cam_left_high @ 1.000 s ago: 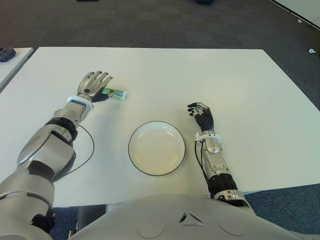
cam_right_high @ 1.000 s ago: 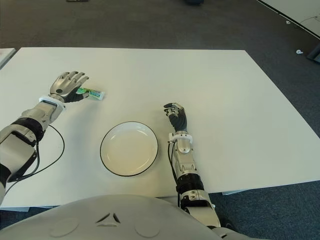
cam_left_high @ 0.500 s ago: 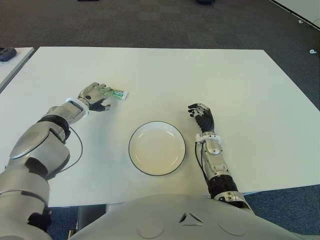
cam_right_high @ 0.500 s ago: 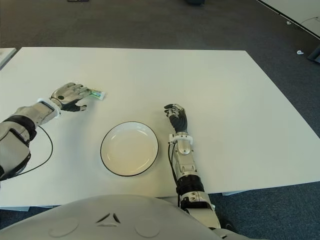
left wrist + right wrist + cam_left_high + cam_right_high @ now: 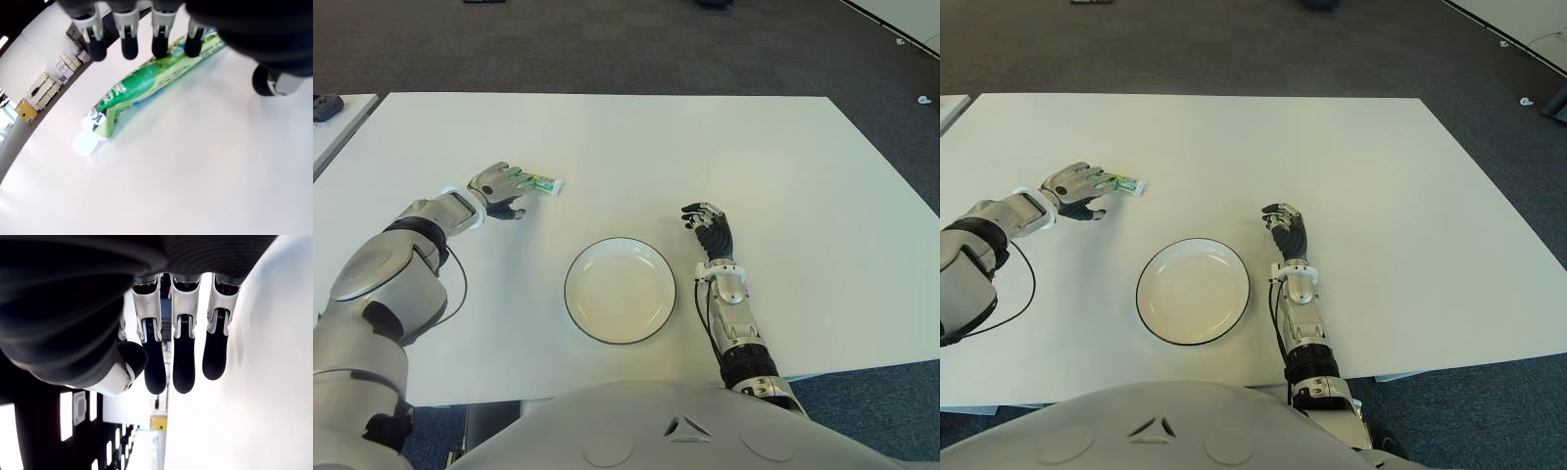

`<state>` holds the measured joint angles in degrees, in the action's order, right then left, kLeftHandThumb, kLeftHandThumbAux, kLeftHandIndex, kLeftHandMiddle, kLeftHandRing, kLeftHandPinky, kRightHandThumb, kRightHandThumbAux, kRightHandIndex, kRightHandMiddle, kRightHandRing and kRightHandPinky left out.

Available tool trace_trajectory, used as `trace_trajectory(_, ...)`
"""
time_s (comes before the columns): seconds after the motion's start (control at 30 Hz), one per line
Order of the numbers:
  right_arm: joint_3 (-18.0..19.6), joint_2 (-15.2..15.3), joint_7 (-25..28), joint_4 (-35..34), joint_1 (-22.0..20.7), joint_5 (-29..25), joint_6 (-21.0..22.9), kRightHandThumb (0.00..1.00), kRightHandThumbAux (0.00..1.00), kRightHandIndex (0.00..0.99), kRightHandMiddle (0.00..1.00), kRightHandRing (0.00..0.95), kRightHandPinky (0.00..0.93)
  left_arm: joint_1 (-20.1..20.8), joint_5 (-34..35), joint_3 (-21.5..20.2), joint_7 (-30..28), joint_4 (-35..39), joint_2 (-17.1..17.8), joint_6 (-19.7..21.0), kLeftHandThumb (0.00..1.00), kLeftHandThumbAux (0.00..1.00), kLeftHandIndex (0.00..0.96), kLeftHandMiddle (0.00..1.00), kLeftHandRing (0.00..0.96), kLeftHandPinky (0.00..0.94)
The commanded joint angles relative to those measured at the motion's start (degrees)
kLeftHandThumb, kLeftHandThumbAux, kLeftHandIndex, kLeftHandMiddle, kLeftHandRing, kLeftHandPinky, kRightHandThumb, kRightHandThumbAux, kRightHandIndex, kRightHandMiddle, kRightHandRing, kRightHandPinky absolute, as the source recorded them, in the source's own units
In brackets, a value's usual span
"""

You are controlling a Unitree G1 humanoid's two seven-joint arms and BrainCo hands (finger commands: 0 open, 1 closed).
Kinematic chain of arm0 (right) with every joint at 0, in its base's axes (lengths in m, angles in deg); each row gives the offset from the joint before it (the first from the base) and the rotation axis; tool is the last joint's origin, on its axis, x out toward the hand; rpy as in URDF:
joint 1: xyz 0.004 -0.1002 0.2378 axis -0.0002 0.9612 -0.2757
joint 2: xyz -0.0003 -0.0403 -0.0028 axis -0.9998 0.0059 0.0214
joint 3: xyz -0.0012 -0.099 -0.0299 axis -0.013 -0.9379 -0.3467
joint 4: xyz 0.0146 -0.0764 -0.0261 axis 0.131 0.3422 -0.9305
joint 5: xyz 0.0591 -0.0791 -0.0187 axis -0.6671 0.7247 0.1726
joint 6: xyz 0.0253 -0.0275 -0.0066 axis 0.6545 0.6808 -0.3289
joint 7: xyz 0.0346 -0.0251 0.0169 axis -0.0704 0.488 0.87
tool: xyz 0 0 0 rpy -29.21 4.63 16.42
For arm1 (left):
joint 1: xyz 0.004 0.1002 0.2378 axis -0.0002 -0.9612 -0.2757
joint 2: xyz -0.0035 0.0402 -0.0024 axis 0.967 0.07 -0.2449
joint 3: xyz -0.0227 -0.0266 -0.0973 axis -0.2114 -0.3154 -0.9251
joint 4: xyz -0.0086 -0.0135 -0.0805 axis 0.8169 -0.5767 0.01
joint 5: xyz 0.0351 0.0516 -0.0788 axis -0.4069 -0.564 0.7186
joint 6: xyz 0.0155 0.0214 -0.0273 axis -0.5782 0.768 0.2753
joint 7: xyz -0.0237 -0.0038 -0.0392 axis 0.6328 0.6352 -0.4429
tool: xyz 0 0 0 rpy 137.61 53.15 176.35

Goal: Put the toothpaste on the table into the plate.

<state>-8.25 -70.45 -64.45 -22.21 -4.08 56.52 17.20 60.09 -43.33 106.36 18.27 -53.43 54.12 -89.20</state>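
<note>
A green and white toothpaste tube [image 5: 541, 182] lies flat on the white table [image 5: 754, 147], left of and beyond the round white plate [image 5: 620, 294] with its dark rim. My left hand [image 5: 501, 188] is low over the tube's left end. In the left wrist view several fingertips [image 5: 159, 49] touch the tube [image 5: 142, 90] along one edge, while the thumb stands apart from it on the table side, so the tube is not clasped. My right hand [image 5: 708, 223] shows just right of the plate, fingers relaxed and holding nothing.
A thin black cable [image 5: 463, 284] loops on the table beside my left forearm. A second white table with a dark object [image 5: 325, 105] shows at the far left. Dark carpet lies beyond the table's far edge.
My left hand has dropped from a raised, spread pose down to the table, and its fingers now lie against the toothpaste. The tube, plate and right hand have not moved.
</note>
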Motion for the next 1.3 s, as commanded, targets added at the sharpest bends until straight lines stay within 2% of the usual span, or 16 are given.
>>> trace_trajectory(0.03,0.10,-0.19,-0.13,-0.52,0.69,-0.26,-0.06,0.709,0.732,0.420,0.420,0.415,0.432,-1.41,-1.84,2.09,-3.48,-1.51,-0.79,0.24,0.482,0.205,0.000,0.000,0.000,0.000)
trace_trajectory(0.3,0.09,0.02,-0.05,-1.46,1.23,-0.11,0.33,0.707,0.732,0.420,0.421,0.415,0.432,-1.49,-1.48,3.13,-8.28,-2.46,-1.26,2.75,0.490,0.225,0.000,0.000,0.000,0.000)
trace_trajectory(0.57,0.02,0.05,-0.34,-2.50,1.84,0.21,0.89,0.707,0.733,0.418,0.413,0.400,0.411,-1.40,0.24,1.43,-12.42,-2.74,-1.35,3.77,0.482,0.235,0.000,0.000,0.000,0.000)
trace_trajectory(0.87,-0.05,-0.03,-0.39,-3.72,2.58,0.31,1.79,0.708,0.733,0.419,0.414,0.400,0.417,-2.19,6.34,-4.38,-15.90,-2.50,-1.64,4.71,0.479,0.234,0.000,0.000,0.000,0.000)
trace_trajectory(1.07,-0.06,0.04,-0.40,-4.30,2.83,0.37,2.58,0.708,0.733,0.419,0.414,0.398,0.407,-2.70,10.97,-9.08,-13.24,-1.88,-1.97,5.19,0.497,0.246,0.000,0.000,0.000,0.000)
trace_trajectory(1.3,-0.29,-0.13,-0.44,-5.05,3.06,0.47,3.57,0.708,0.733,0.418,0.407,0.393,0.408,-3.93,16.42,-15.30,-6.24,-0.69,-2.17,3.44,0.510,0.237,0.000,0.000,0.000,0.000)
